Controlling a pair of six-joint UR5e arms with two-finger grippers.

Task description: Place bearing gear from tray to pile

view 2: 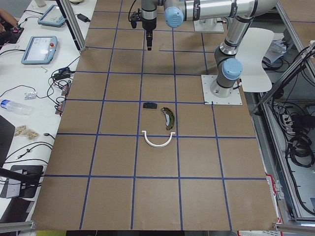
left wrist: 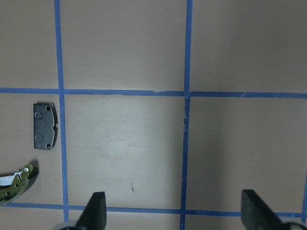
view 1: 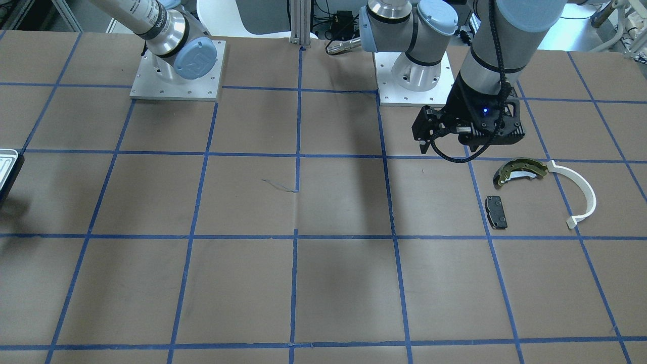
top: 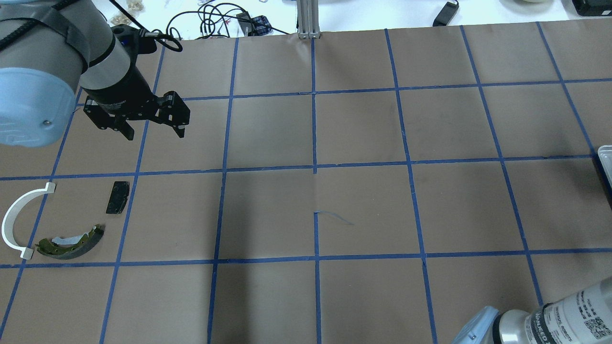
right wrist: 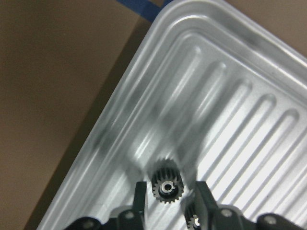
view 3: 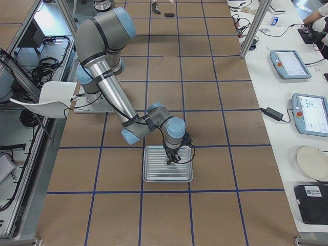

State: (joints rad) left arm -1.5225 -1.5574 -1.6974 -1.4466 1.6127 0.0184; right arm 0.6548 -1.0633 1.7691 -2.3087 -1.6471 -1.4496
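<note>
The bearing gear (right wrist: 168,184) is small, black and toothed, and sits inside the ridged silver tray (right wrist: 120,120). My right gripper (right wrist: 169,191) is down in the tray (view 3: 154,174), its two fingers close against the gear's sides. A second dark gear-like shape (right wrist: 193,221) shows partly behind one finger. The pile lies far across the table: an olive-gold brake shoe (top: 71,241), a white arc strip (top: 14,220) and a black pad (top: 117,197). My left gripper (top: 154,130) hangs open and empty above the table, just past the pad (left wrist: 45,126).
The table is brown paper with a blue tape grid. The arm bases (view 1: 177,76) stand at the robot's edge. A side bench holds tablets (view 3: 289,64) and cables. A white chair (view 3: 48,105) stands behind the robot.
</note>
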